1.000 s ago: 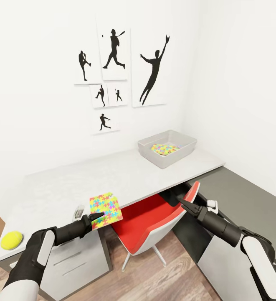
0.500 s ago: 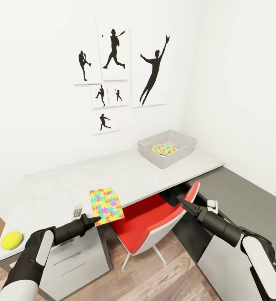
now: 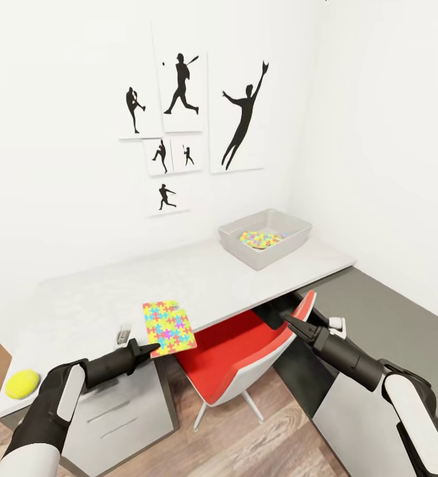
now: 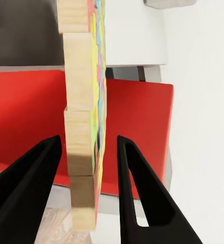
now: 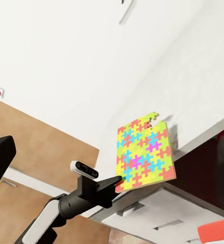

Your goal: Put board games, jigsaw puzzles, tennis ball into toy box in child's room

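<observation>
The pale grey table (image 3: 199, 278) is standing against a white wall. A tennis ball (image 3: 22, 383) is sitting at its left end. The left gripper (image 3: 147, 348) is reaching around the jigsaw puzzle (image 3: 168, 326) at the table's front edge, fingers closed on it. The right gripper (image 3: 290, 321) is hanging over the red chair (image 3: 238, 351), fingers open. Another puzzle (image 3: 260, 239) is lying in the toy box (image 3: 266, 235).

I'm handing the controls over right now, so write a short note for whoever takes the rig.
Left pincer: fingers closed on a jigsaw puzzle, held up at the table edge.
Right pincer: empty, over the red chair.
Done: one jigsaw puzzle in the toy box.
Left: this puzzle, the tennis ball at the table's left end, the board games.
</observation>
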### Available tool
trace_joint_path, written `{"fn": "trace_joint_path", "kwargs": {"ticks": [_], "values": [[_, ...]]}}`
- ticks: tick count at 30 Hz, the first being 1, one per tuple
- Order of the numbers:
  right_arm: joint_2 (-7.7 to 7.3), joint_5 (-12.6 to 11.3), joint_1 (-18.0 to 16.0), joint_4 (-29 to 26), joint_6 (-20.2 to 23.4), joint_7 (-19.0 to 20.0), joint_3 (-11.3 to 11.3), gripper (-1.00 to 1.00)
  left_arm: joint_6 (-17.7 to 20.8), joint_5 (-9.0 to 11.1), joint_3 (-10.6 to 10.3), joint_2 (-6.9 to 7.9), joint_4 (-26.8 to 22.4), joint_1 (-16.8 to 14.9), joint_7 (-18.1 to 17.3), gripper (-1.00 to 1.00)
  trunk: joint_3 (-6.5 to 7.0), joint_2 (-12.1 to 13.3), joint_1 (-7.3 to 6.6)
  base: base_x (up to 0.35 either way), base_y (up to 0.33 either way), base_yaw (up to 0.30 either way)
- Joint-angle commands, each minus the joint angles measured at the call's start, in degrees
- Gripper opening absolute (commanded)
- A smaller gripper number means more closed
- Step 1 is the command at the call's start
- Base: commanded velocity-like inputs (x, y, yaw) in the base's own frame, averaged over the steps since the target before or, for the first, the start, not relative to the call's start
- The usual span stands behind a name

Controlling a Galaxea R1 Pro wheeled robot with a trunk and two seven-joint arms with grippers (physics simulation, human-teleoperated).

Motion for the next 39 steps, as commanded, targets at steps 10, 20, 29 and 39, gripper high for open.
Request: {"fn": "trace_joint_path", "kwargs": {"ticks": [10, 20, 29, 39], "values": [[0.01, 0.0, 0.0, 0.0, 0.4, 0.1, -0.1, 1.0, 2.5, -0.3, -0.1, 2.3, -2.2, -0.1, -0.5, -1.0, 1.74, 4.0, -2.2, 0.0, 0.0, 0.0], [-0.05, 0.0, 0.0, 0.3, 0.4, 0.1, -0.2, 1.0, 3.4, -0.4, -0.4, 4.98, -9.9, -0.1, -7.6, -1.0, 3.18, 7.2, -3.96, 0.0, 0.0, 0.0], [-0.1, 0.0, 0.0, 1.5, 0.3, 0.1, -0.2, 1.0, 3.4, -0.3, -6.8, 18.56, -10.4, 0.0, -30.5, -1.0, 4.79, 10.8, -5.94, 0.0, 0.0, 0.0], [-0.23, 0.0, 0.0, 1.6, -1.2, 0.1, -0.1, 1.0, 3.4, -0.7, -11.8, 25.42, -10.0, 0.0, -43.7, -1.0, 6.59, 14.8, -8.13, 0.0, 0.0, 0.0]]}}
